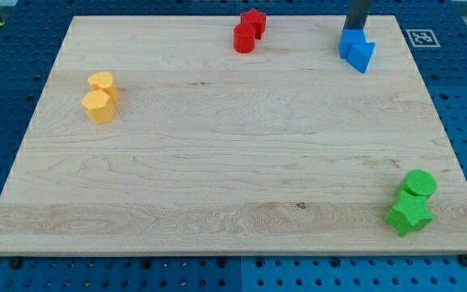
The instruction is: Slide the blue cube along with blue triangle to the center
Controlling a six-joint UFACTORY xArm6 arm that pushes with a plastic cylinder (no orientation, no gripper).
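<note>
The blue cube [349, 42] and the blue triangle [362, 55] sit touching near the top right of the wooden board [217, 154]. The triangle lies just below and right of the cube. My tip [355, 30] is at the view's top, right behind the blue cube and touching or nearly touching its far side. The cube hides the rod's lower end.
Two red blocks [248, 32] sit at the top middle. Two yellow blocks [100, 96] sit at the left. A green cylinder [419, 183] and a green star [408, 215] sit at the bottom right. A marker tag [422, 37] lies off the board's top right corner.
</note>
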